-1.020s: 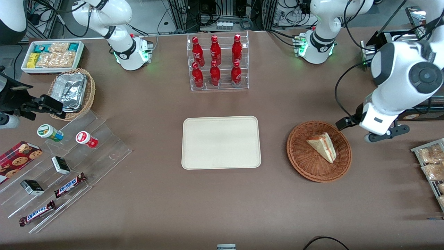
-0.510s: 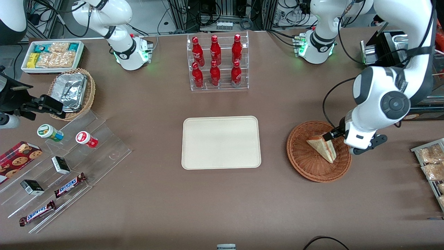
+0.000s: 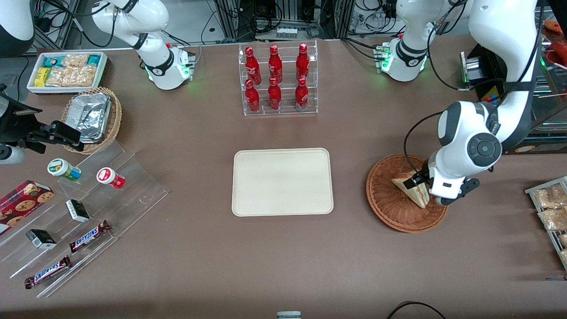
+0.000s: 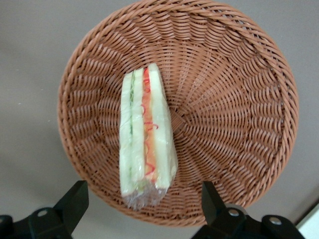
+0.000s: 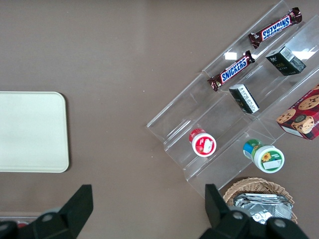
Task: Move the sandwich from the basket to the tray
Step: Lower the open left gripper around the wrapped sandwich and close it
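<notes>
The sandwich (image 3: 405, 182), a plastic-wrapped white-bread wedge with red and green filling, lies in the round reddish-brown wicker basket (image 3: 398, 215) toward the working arm's end of the table. My left gripper (image 3: 424, 187) hangs over the basket and covers part of the sandwich in the front view. In the left wrist view the sandwich (image 4: 144, 134) stands on its edge in the basket (image 4: 234, 124). The gripper (image 4: 143, 201) is open, its black fingers (image 4: 75, 199) wide apart on either side of the sandwich's wrapped end and above it. The cream tray (image 3: 282, 181) lies bare beside the basket at the table's middle.
A clear rack of red bottles (image 3: 277, 79) stands farther from the front camera than the tray. Bagged pastries (image 3: 549, 208) lie at the working arm's table edge. Acrylic steps with snacks (image 3: 84, 212), a tan basket of foil trays (image 3: 91, 117) and a white bin (image 3: 66, 71) sit toward the parked arm's end.
My left arm has swung from beside the basket's rim to over the sandwich, coming lower and nearer the front camera. The sandwich and basket have not moved.
</notes>
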### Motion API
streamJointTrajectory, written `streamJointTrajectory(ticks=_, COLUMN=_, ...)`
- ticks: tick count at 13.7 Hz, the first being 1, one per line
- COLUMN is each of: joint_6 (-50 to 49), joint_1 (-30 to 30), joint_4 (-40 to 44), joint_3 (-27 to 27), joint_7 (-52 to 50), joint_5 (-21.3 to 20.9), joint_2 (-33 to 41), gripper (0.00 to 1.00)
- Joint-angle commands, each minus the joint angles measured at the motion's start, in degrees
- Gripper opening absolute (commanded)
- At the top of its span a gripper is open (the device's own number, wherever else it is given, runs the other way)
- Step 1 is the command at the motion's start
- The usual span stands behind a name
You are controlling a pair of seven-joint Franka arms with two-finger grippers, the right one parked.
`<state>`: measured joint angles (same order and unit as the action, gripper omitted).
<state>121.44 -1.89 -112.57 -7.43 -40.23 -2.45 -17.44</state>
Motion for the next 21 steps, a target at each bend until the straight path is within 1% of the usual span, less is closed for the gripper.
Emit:
streamJointTrajectory(ticks=1, joint_6=3.9, joint_1=-0.4, joint_4=-2.0, joint_3=0.2, joint_7=-1.5, joint_5=-0.6, joint_2=-0.7, gripper=1.0)
streamJointTrajectory(ticks=4, joint_6=8.9, joint_1=-0.4, joint_4=-5.1, joint_3=1.3, joint_7=-2.3, joint_5=-0.6, joint_2=-1.4, gripper=1.0)
streamJointTrajectory(ticks=7, joint_6=11.4, joint_1=-0.4, joint_4=-6.7, joint_3=1.5, joint_7=-2.3, joint_5=-0.6, joint_2=-2.1, gripper=1.0)
streamJointTrajectory(ticks=8, joint_6=11.9, joint_1=-0.4, joint_4=-6.8, joint_3=1.5, joint_7=-2.4, joint_5=-0.6, joint_2=-2.6, gripper=0.99)
streamJointTrajectory(ticks=9, joint_6=12.2, joint_1=-0.4, joint_4=-7.0, joint_3=1.5, joint_7=-2.8, joint_5=-0.6, joint_2=-2.9, gripper=0.89)
streamJointTrajectory(ticks=11, joint_6=12.2, joint_1=-0.4, joint_4=-7.4, joint_3=1.5, joint_7=-4.3, joint_5=-0.6, joint_2=-2.8, gripper=0.39)
streamJointTrajectory(ticks=12, joint_6=12.1, joint_1=-0.4, joint_4=-7.4, joint_3=1.5, joint_7=-4.3, joint_5=-0.7, joint_2=-2.6, gripper=0.06)
streamJointTrajectory(ticks=13, joint_6=12.1, joint_1=-0.4, joint_4=-7.4, joint_3=1.5, joint_7=-4.2, joint_5=-1.0, joint_2=-2.6, gripper=0.0)
streamJointTrajectory(ticks=15, joint_6=11.6, joint_1=-0.4, joint_4=-7.2, joint_3=1.5, joint_7=-4.3, joint_5=-3.2, joint_2=-2.4, gripper=0.0)
streamJointTrajectory(ticks=17, joint_6=10.0, joint_1=-0.4, joint_4=-6.2, joint_3=1.5, joint_7=-4.2, joint_5=-3.6, joint_2=-2.1, gripper=0.0)
streamJointTrajectory(ticks=21, joint_6=-0.5, joint_1=-0.3, joint_4=0.7, joint_3=1.5, joint_7=-3.5, joint_5=-3.7, joint_2=-1.4, gripper=0.0)
